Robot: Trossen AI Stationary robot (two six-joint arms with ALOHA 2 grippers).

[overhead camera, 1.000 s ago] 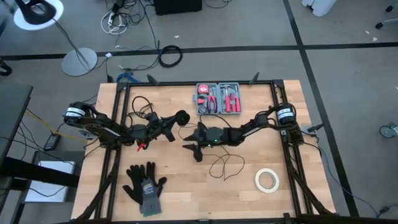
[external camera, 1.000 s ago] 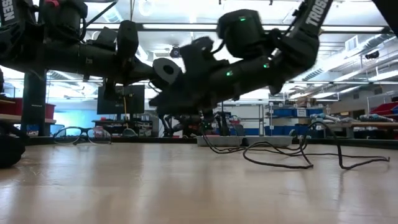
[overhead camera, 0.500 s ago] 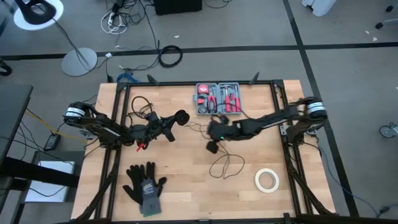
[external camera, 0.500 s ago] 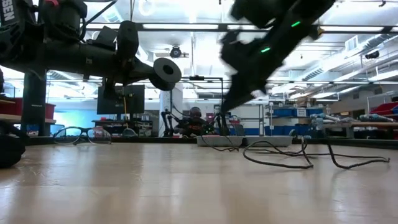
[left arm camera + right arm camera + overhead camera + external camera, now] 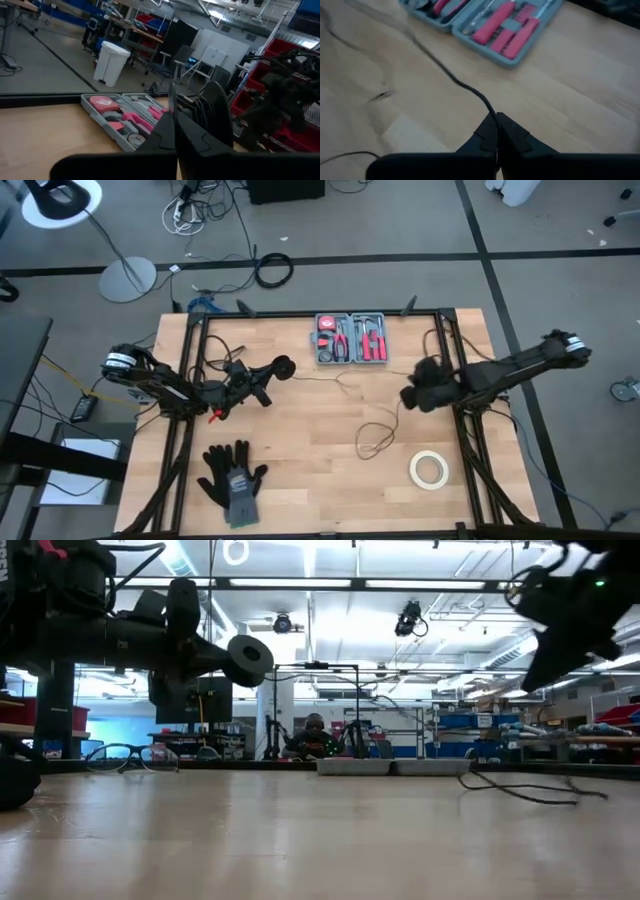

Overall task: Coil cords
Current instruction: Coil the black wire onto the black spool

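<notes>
Wood came first in our count: the pale butcher-block table (image 5: 300, 480) with its dark frame bore everything else.

Next we logged the two dark arms. Our left gripper (image 5: 268, 370) hung over the table's left half, fingers pressed together on the small round black spool that bore turns of the cord; the low view showed that spool (image 5: 248, 659) held well above the wood. Our right gripper (image 5: 410, 396) stood near the table's right edge, and its wrist view showed the fingers (image 5: 507, 131) pinched tight on the wire.

Then the grey plastic tool case with red-handled tools (image 5: 350, 339), lying open at the far edge; the pair of black and grey work gloves (image 5: 233, 477) at the near left; the white tape roll (image 5: 429, 469) at the near right.

Last, the very thin, long black cord (image 5: 345, 376): it ran slack from the spool past the tool case to our right gripper, then dropped into one loose, uneven loop (image 5: 377, 437) on the wood beside the tape roll.

We judged the coiling under way. Both ends of the working length were gripped, and several turns were already on the spool; winding on the rest remained.
</notes>
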